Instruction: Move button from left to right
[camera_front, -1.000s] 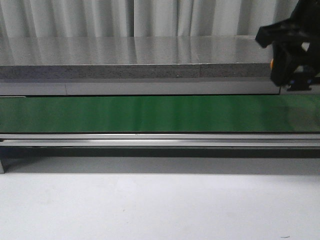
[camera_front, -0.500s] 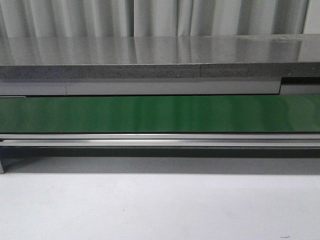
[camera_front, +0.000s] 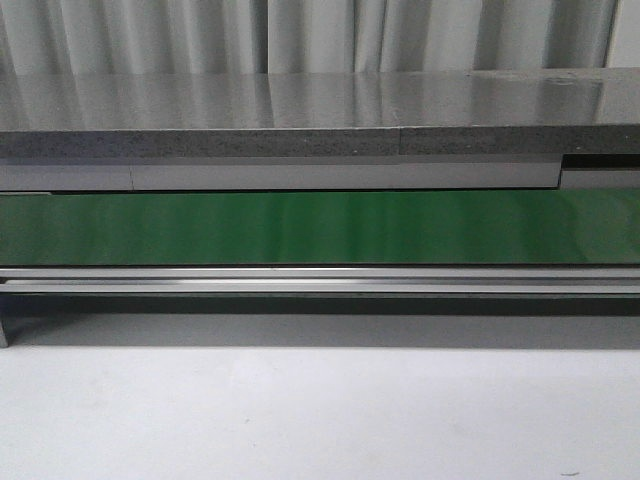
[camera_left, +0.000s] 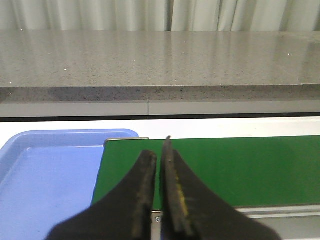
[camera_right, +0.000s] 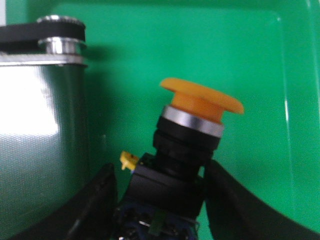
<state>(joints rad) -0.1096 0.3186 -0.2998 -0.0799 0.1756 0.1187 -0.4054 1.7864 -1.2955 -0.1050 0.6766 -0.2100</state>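
The green conveyor belt (camera_front: 320, 228) is running across the whole front view, with the grey stone-look surface (camera_front: 300, 110) lying behind it and a pale curtain beyond; neither arm is showing in that view. In the left wrist view, a blue tray (camera_left: 45, 175) is sitting just beside the belt's end, and no button is showing in the part of it that is visible. In the right wrist view, a green tray (camera_right: 200, 50) is filling the background, with the conveyor's end roller (camera_right: 60, 30) beside it.

The right gripper (camera_right: 162, 200) is holding the button (camera_right: 192, 135) by its black body, its fingers (camera_right: 235, 200) pressing on either side, with the orange-yellow cap tilted and hanging over the green tray. The left gripper (camera_left: 159, 200) is idling above the belt's end near the blue tray, its fingers (camera_left: 142, 190) drawn together with nothing between them.

By my reading, the carry is nearly over and the placing step is in hand. The next move is probably calling for lowering the button until it is resting on the tray floor, then parting the fingers gently so the top-heavy cap is not tipping the piece over.
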